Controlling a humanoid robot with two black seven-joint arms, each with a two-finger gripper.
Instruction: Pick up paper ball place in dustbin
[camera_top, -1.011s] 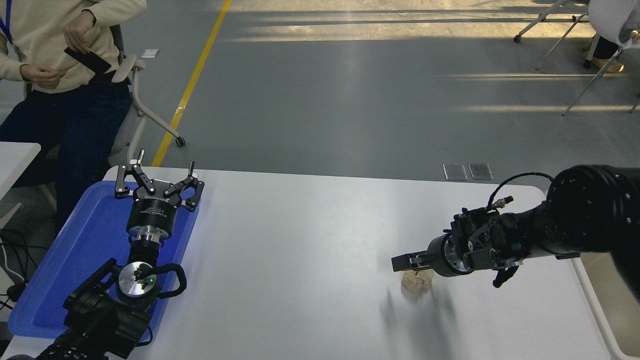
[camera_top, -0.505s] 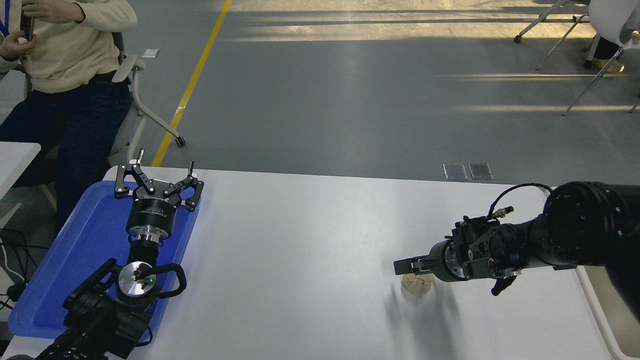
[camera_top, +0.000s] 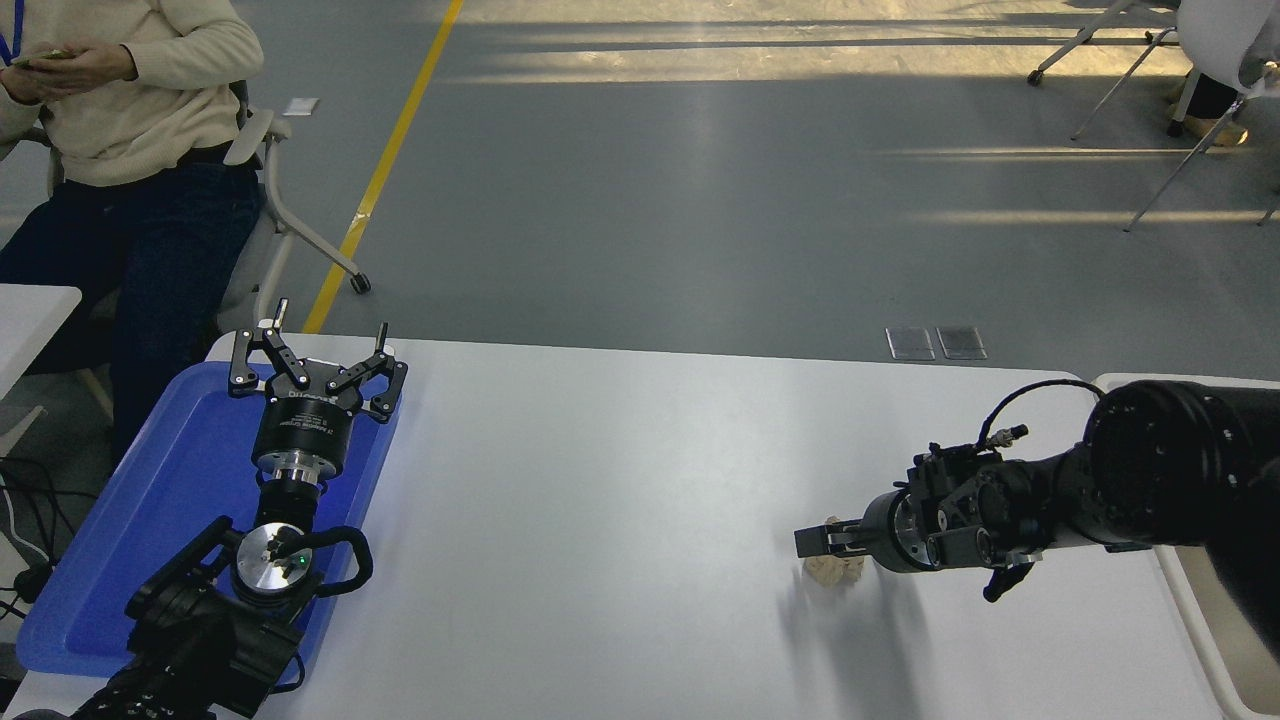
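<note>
Paper ball (camera_top: 834, 571) — one, dustbin (camera_top: 1215, 625) — one. Right gripper (camera_top: 822, 541) low, pointing steeply down over ball, finger state unclear; left gripper (camera_top: 318, 360) parked over blue tray (camera_top: 120, 540), fingers spread apart.

ball (camera_top: 833, 570): tan, crumpled, on my table, right of centre | bin (camera_top: 1200, 610): off-white tub, thick rim, at my far right

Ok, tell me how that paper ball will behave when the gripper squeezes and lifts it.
The paper ball looks crumpled and lumpy, so it will probably squash rather than resist. Small and made of paper, it is likely very light. Its irregular wrinkles suggest it would tumble unevenly, not roll far, if the right gripper nudges it.
</note>
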